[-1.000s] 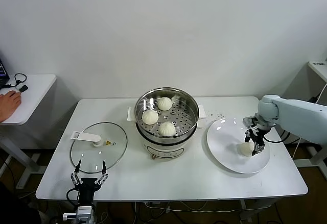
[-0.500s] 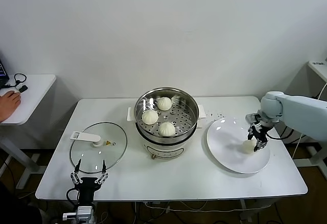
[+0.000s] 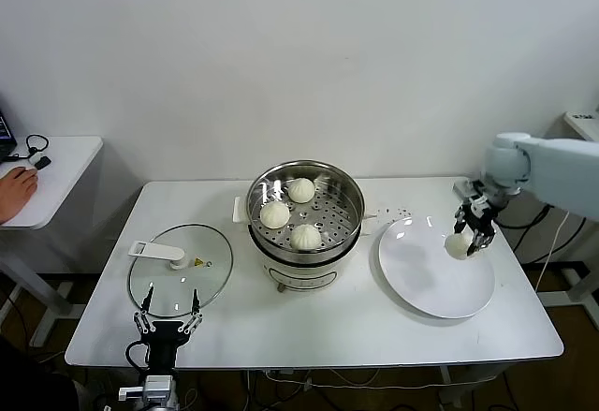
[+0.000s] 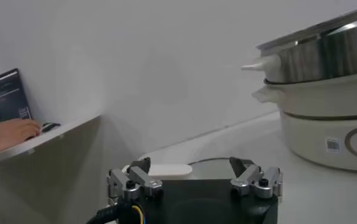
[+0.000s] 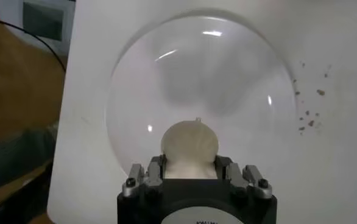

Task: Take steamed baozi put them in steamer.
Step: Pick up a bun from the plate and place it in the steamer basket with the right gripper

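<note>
My right gripper [image 3: 465,239] is shut on an off-white baozi [image 3: 458,244] and holds it in the air above the white plate [image 3: 426,275]. In the right wrist view the baozi [image 5: 189,148] sits between the fingers [image 5: 155,168], over the bare plate [image 5: 227,91]. The steel steamer [image 3: 306,247] stands mid-table with three baozi [image 3: 275,214] on its perforated tray. My left gripper [image 3: 166,323] is open and empty at the table's front left edge; it also shows in the left wrist view [image 4: 194,176].
The glass lid [image 3: 180,270] with a white handle lies left of the steamer, just beyond my left gripper. Crumbs [image 3: 402,212] dot the table behind the plate. A side desk [image 3: 51,163] with a person's hand on it stands at the far left.
My right gripper has lifted the baozi off the plate and raised it. The left arm has moved only slightly.
</note>
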